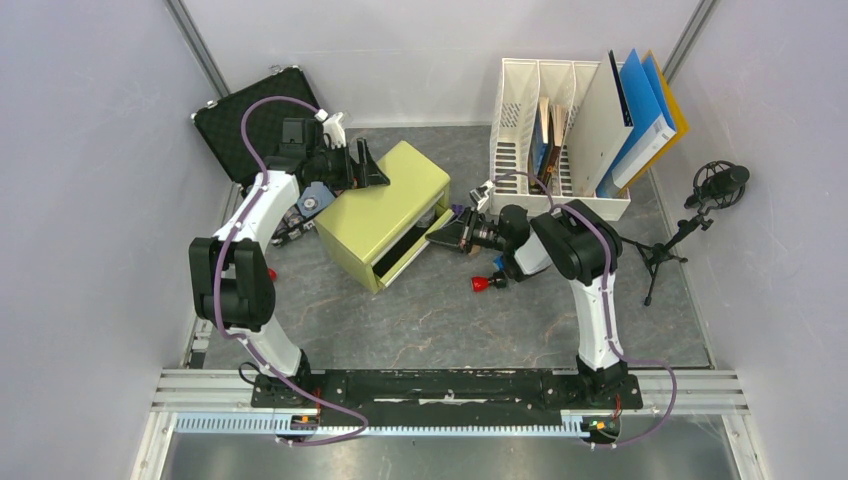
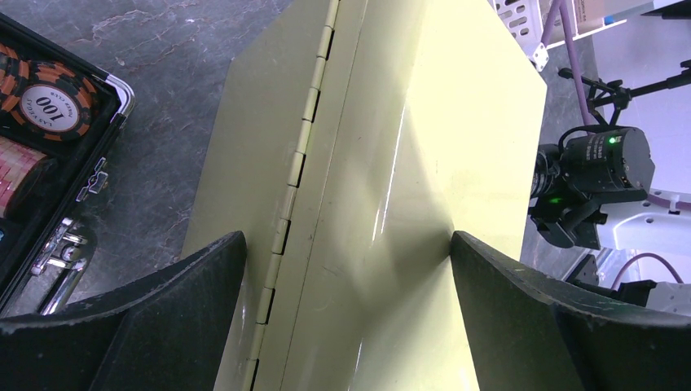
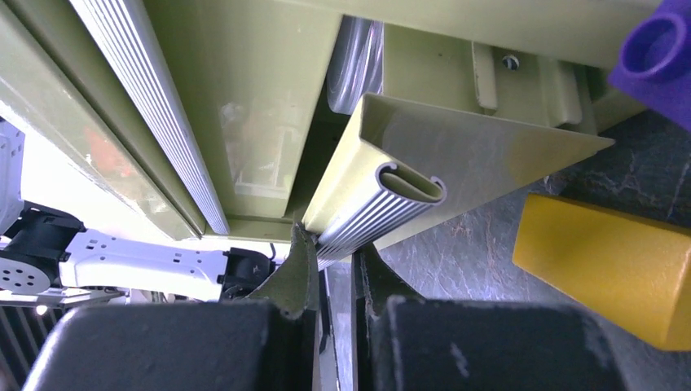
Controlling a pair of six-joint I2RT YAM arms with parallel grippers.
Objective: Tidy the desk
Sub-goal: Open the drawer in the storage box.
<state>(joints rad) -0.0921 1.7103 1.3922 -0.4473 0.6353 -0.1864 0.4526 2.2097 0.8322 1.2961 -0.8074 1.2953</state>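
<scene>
The desk (image 1: 450,325) is a dark grey veined surface. A yellow-green drawer cabinet (image 1: 385,205) sits skewed at its middle with its lowest drawer (image 1: 412,252) pulled partly out. My left gripper (image 1: 372,168) is open wide and straddles the cabinet's hinged back edge (image 2: 297,155). Both fingertips (image 2: 220,269) rest against the cabinet's faces. My right gripper (image 1: 447,232) is shut on the drawer's ribbed silver handle (image 3: 383,216), which is pinched between its fingertips (image 3: 303,261).
A black case (image 1: 255,125) holding poker chips (image 2: 53,106) lies open at the back left. A white file rack (image 1: 530,150) with books and blue binders (image 1: 645,105) stands at the back right. Also here are a tripod microphone (image 1: 715,185), a red item (image 1: 487,282), a yellow block (image 3: 607,269) and a purple piece (image 3: 660,53).
</scene>
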